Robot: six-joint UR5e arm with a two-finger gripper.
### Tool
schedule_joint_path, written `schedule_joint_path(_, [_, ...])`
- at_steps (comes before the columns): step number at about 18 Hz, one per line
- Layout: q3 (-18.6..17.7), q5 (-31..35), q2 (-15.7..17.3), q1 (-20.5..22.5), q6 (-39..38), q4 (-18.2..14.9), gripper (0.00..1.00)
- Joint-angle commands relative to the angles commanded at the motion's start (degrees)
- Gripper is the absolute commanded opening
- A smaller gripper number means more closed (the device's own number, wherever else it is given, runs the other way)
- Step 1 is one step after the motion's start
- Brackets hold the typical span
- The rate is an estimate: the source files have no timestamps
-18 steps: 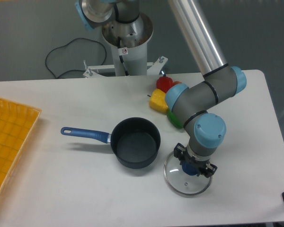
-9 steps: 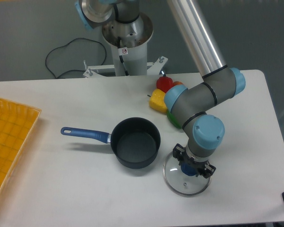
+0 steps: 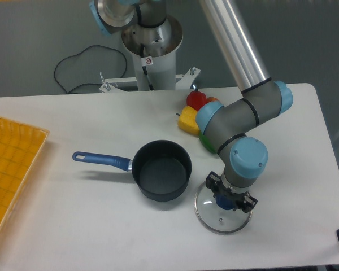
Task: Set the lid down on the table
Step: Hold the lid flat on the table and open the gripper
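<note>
Gripper [image 3: 230, 199] straight above lid [image 3: 222, 215] — black fingers flank blue knob; we cannot tell if jaws clamp it. Lid flat on table [image 3: 79, 220], just right of saucepan [image 3: 161, 170]. Small red-ringed sticker [image 3: 148, 61] on robot base — unreadable.

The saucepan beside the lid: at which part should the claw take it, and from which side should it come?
Grip the blue handle of the saucepan, coming from straight above. It sticks out level to the camera-left over bare table, well apart from the lid, and looks slim enough for two fingers; the round bowl is probably too wide.
</note>
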Motion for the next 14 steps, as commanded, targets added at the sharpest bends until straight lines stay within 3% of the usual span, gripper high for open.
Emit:
schedule_joint_path(7, [-0.1, 0.0, -0.2, -0.1, -0.1, 0.7, 0.46])
schedule_joint_path(11, [-0.1, 0.0, -0.3, -0.1, 0.1, 0.7, 0.56])
schedule_joint_path(14, [-0.2, 0.0, -0.3, -0.1, 0.2, 0.8, 0.73])
